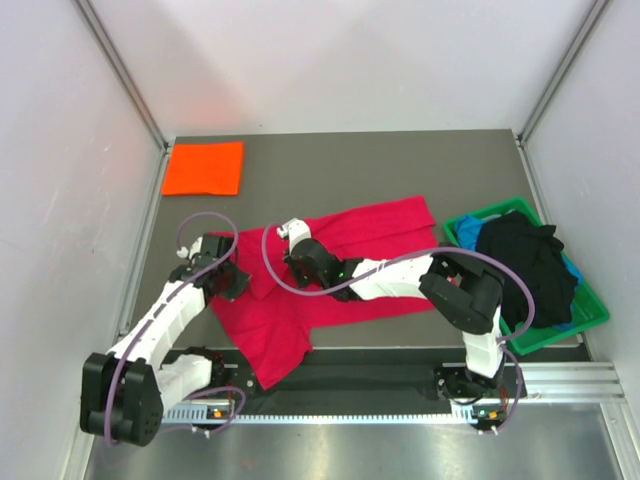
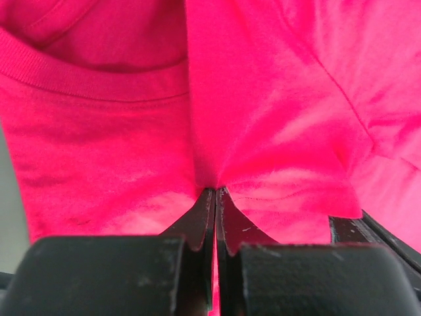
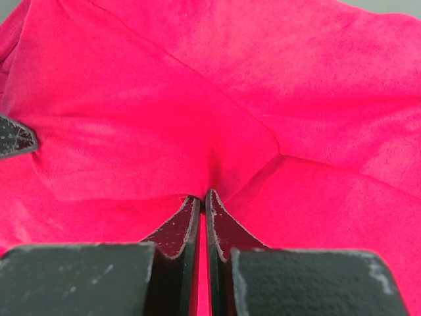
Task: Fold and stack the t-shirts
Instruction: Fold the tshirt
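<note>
A crimson-red t-shirt (image 1: 372, 232) lies loosely spread across the middle of the table, one part trailing toward the front edge. My left gripper (image 1: 233, 283) is at its left side, shut on a pinch of red cloth (image 2: 276, 158) just below the ribbed collar (image 2: 92, 84); the tips (image 2: 216, 191) meet with fabric between them. My right gripper (image 1: 305, 268) is near the shirt's middle, shut on another fold of it (image 3: 217, 131), tips (image 3: 202, 197) together. A folded orange t-shirt (image 1: 204, 168) lies flat at the back left. Black (image 1: 527, 262) and blue (image 1: 466, 236) t-shirts are heaped at the right.
The black and blue shirts sit in a green plastic bin (image 1: 592, 304) at the table's right edge. White walls close in the grey table (image 1: 340, 170) on three sides. A metal rail (image 1: 350, 410) with both arm bases runs along the front.
</note>
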Controlling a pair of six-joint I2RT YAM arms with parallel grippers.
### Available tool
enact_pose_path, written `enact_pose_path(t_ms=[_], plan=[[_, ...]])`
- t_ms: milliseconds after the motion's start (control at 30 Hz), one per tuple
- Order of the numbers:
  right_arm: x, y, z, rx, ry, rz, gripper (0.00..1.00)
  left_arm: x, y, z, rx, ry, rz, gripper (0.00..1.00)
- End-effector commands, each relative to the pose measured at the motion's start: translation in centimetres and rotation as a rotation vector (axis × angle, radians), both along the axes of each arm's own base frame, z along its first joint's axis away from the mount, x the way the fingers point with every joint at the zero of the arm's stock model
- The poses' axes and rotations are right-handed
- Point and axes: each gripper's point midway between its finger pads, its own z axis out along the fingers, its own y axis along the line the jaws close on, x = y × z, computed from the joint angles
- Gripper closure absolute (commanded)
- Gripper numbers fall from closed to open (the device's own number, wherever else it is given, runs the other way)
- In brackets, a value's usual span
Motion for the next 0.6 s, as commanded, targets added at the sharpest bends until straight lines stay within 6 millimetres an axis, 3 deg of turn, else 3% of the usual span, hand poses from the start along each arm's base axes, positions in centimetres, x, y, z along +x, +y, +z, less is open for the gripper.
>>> enact_pose_path(t_ms=[0, 167, 467, 533, 567], plan=[[0.6, 0.3, 3.2, 0.069, -0.048, 0.011, 0.99, -0.2, 0.7, -0.4, 0.036, 0.002, 0.055, 1.0], [0.3, 0.2, 3.2, 0.049, -0.052, 0.039, 0.97, -1.1, 2.0, -1.5, 0.129, 0.101, 0.092, 1.0], [0.5, -0.1, 3.4, 0.028, -0.063, 0.055, 0.96, -0.5, 0.1, -1.0, 0.055, 0.057, 0.085, 1.0], [0.2, 0.1, 3.2, 0.028, -0.055, 0.068, 0.96, -0.5, 0.8, -0.3, 0.105, 0.069, 0.08, 0.89], [0.2, 0.0, 3.1, 0.023, -0.053, 0.072, 0.96, 0.5, 1.0, 1.1, 0.132, 0.037, 0.059, 0.75]])
